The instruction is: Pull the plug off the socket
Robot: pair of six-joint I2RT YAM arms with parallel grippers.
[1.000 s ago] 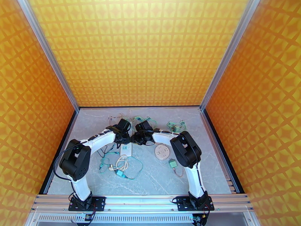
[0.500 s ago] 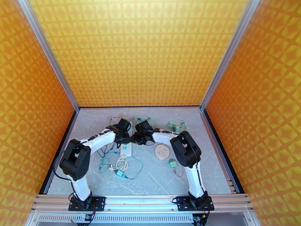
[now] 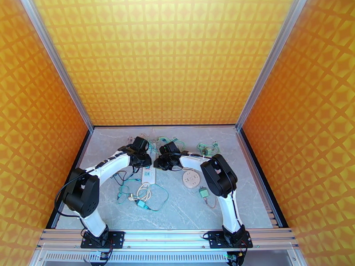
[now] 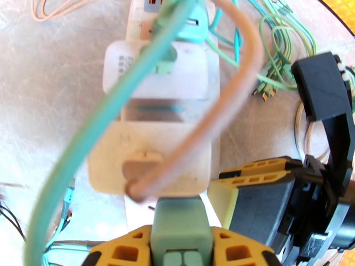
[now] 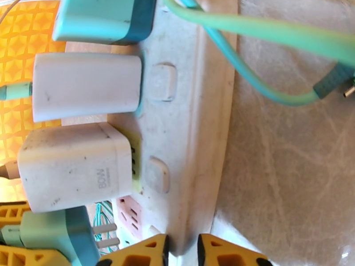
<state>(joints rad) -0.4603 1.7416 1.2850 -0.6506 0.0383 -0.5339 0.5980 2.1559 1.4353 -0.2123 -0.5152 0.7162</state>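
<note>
The socket is a white power strip (image 5: pixel 195 129) lying on the table between the arms (image 3: pixel 148 174). My left gripper (image 4: pixel 182 233) is shut on a green plug (image 4: pixel 181 222), its yellow fingers on either side. In the right wrist view that plug (image 5: pixel 57 240) hangs just off the strip, with its metal prongs (image 5: pixel 104 233) bare and apart from the pink socket face (image 5: pixel 128 213). My right gripper (image 5: pixel 182 250) is shut on the strip. A cream charger (image 5: pixel 71 167), a white charger (image 5: pixel 84 87) and a teal plug (image 5: pixel 102 16) sit plugged into the strip.
Loose green, teal and tan cables (image 3: pixel 142 193) lie in front of the strip, with more at the back (image 3: pixel 206 149). A round beige socket disc (image 3: pixel 191 178) and a small green plug (image 3: pixel 203 192) lie to the right. Orange walls enclose the table.
My left arm has swung left and back, drawing the green plug out of the strip. More of the strip now shows in the top view. The right arm has stayed put.
</note>
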